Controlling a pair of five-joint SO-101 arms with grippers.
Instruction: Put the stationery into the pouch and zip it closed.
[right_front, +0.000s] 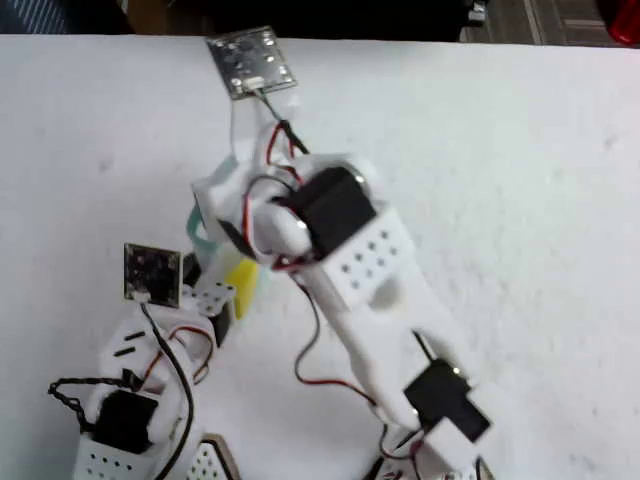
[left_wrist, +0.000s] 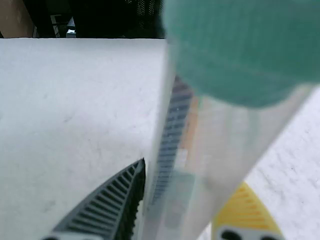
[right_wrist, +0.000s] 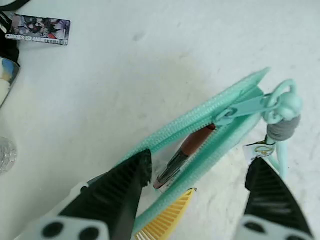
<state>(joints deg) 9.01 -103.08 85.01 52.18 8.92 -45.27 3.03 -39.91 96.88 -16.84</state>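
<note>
The teal zip pouch (right_wrist: 220, 135) is held upright by my left gripper, its zipper partly open, with the slider (right_wrist: 240, 111) and a teal pull (right_wrist: 285, 102) near one end. A dark pen (right_wrist: 182, 156) shows inside the opening. My right gripper (right_wrist: 200, 165) is open, one black finger on each side of the pouch. My left gripper (left_wrist: 192, 177) is shut on the pouch (left_wrist: 200, 165), pinching its edge between the black finger and the yellow finger (left_wrist: 245, 215). In the high view the right arm covers most of the pouch (right_front: 198, 232), and the left gripper (right_front: 235, 285) sits just beside it.
A small printed card (right_wrist: 39, 24) lies on the table, with a shiny object (right_wrist: 7, 75) at that view's edge. The right arm (right_front: 370, 270) crosses the middle of the table (right_front: 520, 150). The table's far edge meets a dark background.
</note>
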